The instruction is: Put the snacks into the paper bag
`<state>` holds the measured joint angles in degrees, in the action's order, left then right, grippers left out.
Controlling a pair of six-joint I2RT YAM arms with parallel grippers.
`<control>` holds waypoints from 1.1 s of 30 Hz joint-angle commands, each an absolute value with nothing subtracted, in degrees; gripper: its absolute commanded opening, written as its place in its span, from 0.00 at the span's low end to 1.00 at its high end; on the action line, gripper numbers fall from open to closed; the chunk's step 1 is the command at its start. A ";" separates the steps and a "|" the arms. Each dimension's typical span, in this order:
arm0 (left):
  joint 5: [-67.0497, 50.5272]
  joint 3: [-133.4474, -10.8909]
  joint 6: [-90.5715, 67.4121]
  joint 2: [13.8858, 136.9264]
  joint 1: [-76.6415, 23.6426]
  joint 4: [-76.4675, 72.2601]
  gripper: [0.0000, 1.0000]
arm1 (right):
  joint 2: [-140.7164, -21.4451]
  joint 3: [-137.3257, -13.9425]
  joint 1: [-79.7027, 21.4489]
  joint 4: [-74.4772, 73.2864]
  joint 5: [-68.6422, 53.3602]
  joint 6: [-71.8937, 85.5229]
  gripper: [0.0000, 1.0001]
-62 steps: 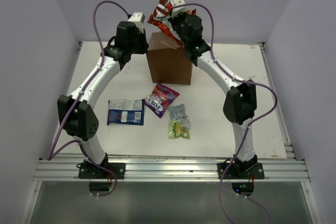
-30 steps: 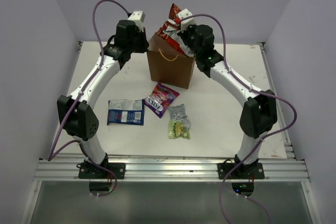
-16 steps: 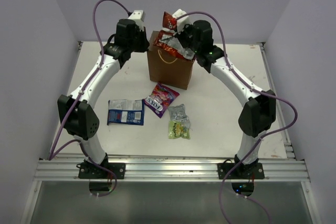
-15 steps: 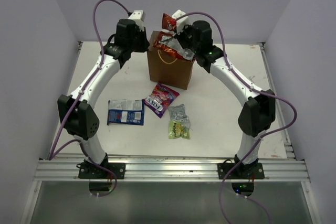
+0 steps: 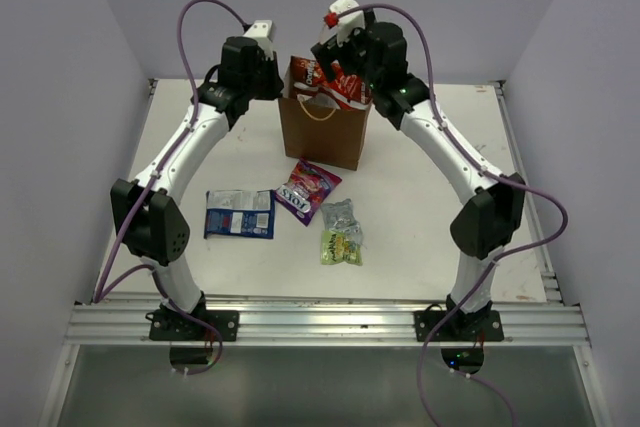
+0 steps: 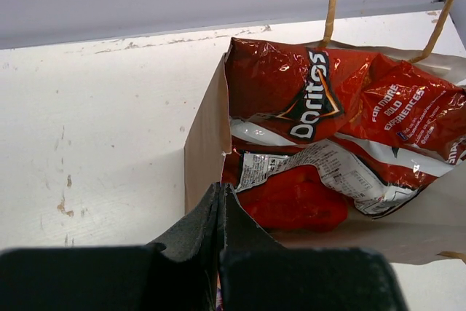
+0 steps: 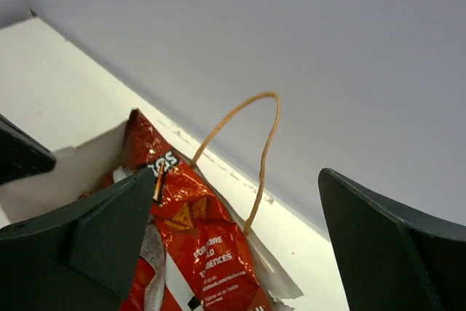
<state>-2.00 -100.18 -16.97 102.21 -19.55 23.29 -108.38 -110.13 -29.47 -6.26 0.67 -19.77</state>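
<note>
Top view: the paper bag [image 5: 322, 137] stands upright at the far middle of the table [image 5: 430, 237]; red packets [image 5: 335, 77] poke out of its mouth, not sunk in; the left gripper [image 5: 272, 82] is at the bag's left rim, the right gripper [image 5: 335, 42] just above the mouth; the blue-white packet [image 5: 240, 214], purple packet [image 5: 308, 188], silver packet [image 5: 340, 213] and yellow-green packet [image 5: 342, 246] lie on the table, apart from the bag.

Left wrist: the left gripper [image 6: 220, 193] is pressed together, pinching the bag's rim corner; the red packets [image 6: 313, 92] lie crumpled across the opening; risk: they may bridge the mouth and block later packets, or spill over the rim if the bag is tugged.

Right wrist: the right gripper [image 7: 237, 180] is spread wide with nothing held; a cord handle [image 7: 251, 151] loops up between its fingers; risk: a finger could hook the loop on the way out and tip the bag.
</note>
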 commanded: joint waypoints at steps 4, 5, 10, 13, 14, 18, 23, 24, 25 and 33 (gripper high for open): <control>-2.37 -102.22 -17.23 101.69 -19.16 20.57 0.00 | -95.38 -111.02 -32.16 -6.75 4.39 -14.25 0.99; -2.37 -102.04 -17.31 101.60 -19.16 20.31 0.00 | -94.06 -110.05 -32.52 -10.51 4.22 -13.19 0.99; -2.55 -101.25 -17.75 101.78 -19.16 19.60 0.00 | -80.11 -84.38 -38.91 -8.72 3.77 -5.28 0.99; -2.03 -101.08 -17.67 101.95 -19.16 19.60 0.00 | -77.52 -73.34 -42.53 -6.50 4.66 -0.01 0.98; -1.67 -100.99 -17.49 101.87 -19.16 19.51 0.00 | -77.61 -71.73 -43.24 -7.46 4.57 2.78 0.97; -0.70 -99.85 -16.70 100.99 -19.16 18.63 0.00 | -78.92 -64.09 -47.98 -3.27 6.50 8.16 0.96; -1.14 -98.53 -16.96 100.02 -19.16 18.19 0.00 | -88.03 -63.45 -49.31 1.13 6.94 9.49 0.95; -1.23 -98.18 -16.88 99.93 -19.16 18.11 0.00 | -89.55 -64.24 -49.31 1.84 6.94 9.23 0.95; -1.32 -98.00 -16.96 99.58 -19.16 18.02 0.00 | -91.21 -64.68 -49.22 2.72 6.77 9.05 0.95; -0.53 -97.03 -16.00 98.44 -19.16 18.19 0.00 | -109.13 -72.15 -49.39 3.60 4.04 10.02 0.92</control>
<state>-1.17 -97.58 -16.93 101.43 -19.53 20.64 -104.88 -69.45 -49.39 0.54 4.95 8.19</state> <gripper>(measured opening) 0.007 0.929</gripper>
